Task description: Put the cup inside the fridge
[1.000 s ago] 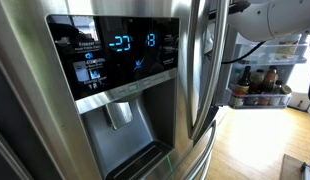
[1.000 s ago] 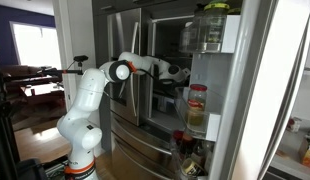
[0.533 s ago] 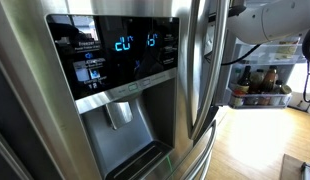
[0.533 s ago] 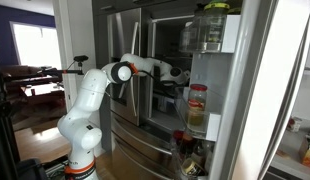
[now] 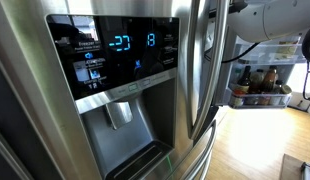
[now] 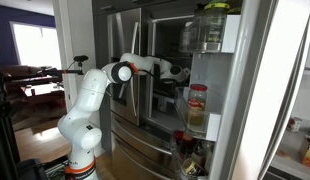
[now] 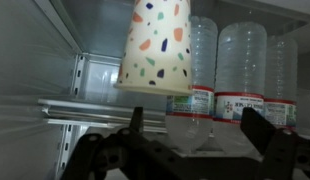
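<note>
— Stainless steel across the left of an exterior view: the fridge [image 5: 35, 125], with blue digits lit on its black dispenser panel [image 5: 115, 55].
— And the cup?
— Upper middle of the wrist view. The cup [image 7: 155, 45] is pale with coloured speckles, wider end lowest, inside the white compartment in front of the water bottles [image 7: 240, 60]. I can't tell whether it rests on a shelf.
— The claw?
— The claw [image 7: 195, 118] is spread wide along the bottom edge and grips nothing; the cup is above its fingers.
— The arm?
— The white arm [image 6: 90, 95] reaches from the lower left into the open fridge.
</note>
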Controlling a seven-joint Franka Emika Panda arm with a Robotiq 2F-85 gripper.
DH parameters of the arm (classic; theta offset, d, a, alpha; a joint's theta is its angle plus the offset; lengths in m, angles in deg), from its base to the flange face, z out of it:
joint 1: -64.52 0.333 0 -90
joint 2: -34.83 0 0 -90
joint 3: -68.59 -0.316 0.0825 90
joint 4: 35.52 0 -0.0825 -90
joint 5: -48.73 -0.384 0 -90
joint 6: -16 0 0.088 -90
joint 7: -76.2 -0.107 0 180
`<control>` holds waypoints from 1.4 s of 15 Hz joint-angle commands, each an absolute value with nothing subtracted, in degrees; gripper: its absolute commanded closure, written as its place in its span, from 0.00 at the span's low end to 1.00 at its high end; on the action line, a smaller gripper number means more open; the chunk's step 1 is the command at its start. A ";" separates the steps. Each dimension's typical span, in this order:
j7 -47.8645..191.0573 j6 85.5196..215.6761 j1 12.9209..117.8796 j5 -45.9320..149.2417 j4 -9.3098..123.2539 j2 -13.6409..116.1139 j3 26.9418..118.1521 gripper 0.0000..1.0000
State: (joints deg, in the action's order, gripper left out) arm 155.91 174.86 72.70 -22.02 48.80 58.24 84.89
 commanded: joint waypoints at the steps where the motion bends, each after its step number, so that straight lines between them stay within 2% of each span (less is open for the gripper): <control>1: 158.44 175.41 72.58 -23.30 48.22 56.96 84.24 0.00; 5: 153.46 180.31 75.05 -20.39 50.40 55.11 85.70 0.01; 11: 141.20 194.63 80.80 -16.88 55.92 52.98 88.62 0.00; 12: 134.88 198.74 75.88 -9.96 58.77 51.37 82.17 0.00; 13: 131.38 200.94 75.70 -7.24 60.83 50.60 81.99 0.00; 14: 129.27 200.87 83.03 -9.25 63.04 50.31 91.18 0.00; 21: 117.00 196.91 90.99 -6.57 70.07 46.39 103.34 0.00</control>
